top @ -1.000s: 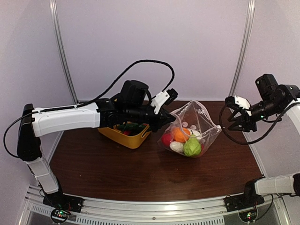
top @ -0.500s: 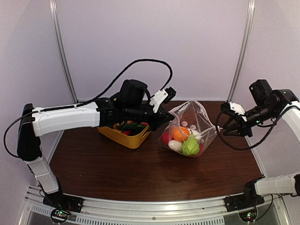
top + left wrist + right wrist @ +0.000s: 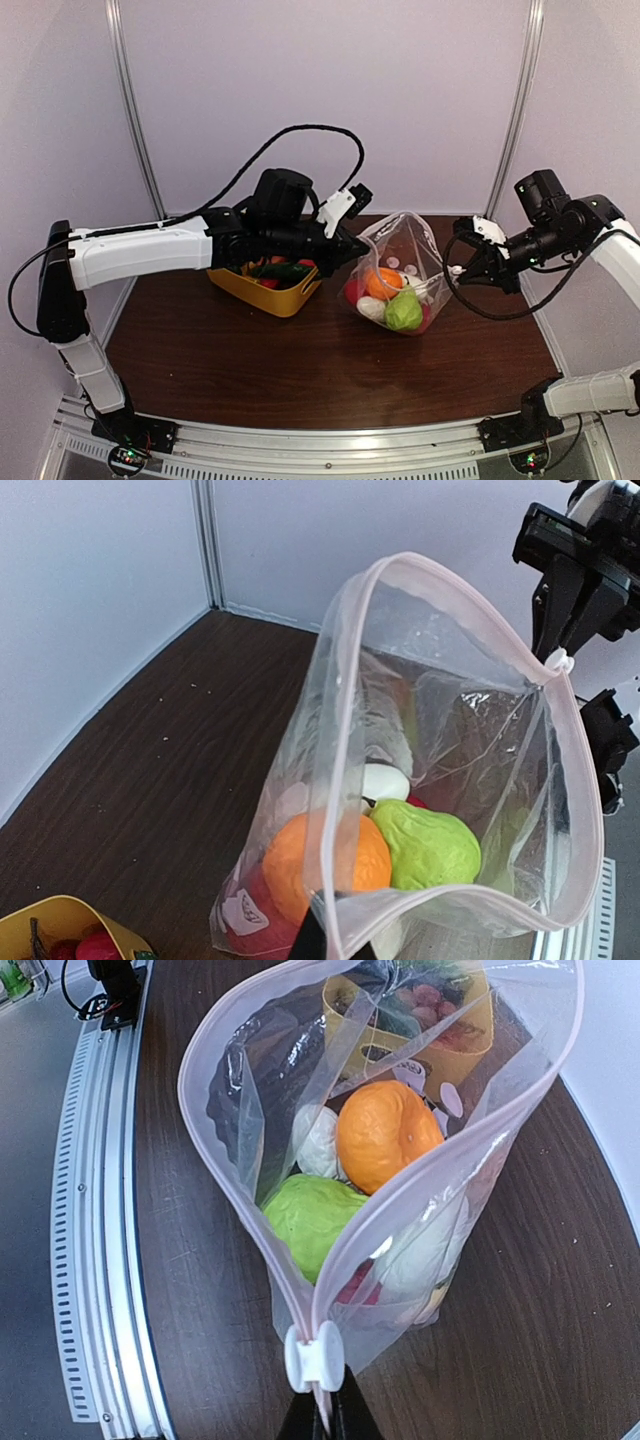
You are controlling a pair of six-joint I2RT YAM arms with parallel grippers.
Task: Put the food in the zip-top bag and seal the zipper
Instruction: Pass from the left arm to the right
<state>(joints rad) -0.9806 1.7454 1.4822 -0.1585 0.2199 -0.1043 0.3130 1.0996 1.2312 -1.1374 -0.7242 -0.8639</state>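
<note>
Clear zip-top bag point(image 3: 408, 250), strung between left claw point(image 3: 330, 942), right claw point(image 3: 322, 1418)

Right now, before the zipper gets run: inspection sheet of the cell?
Surface: dark wood table, no spills seen.
Job's things: zip-top bag held upright, mouth open; orange piece, green piece, white piece and red piece inside; zipper unsealed, slider at the right tool's end.
Clutter: yellow tub left of the bag, tub pieces inside.
Tools: left tool pinches one mouth corner; right tool the opposite corner, behind the slider.
Cables: black cable arcs over the left arm; cable loop hangs under the right wrist.
Surroundings: pale walls, metal posts.
</note>
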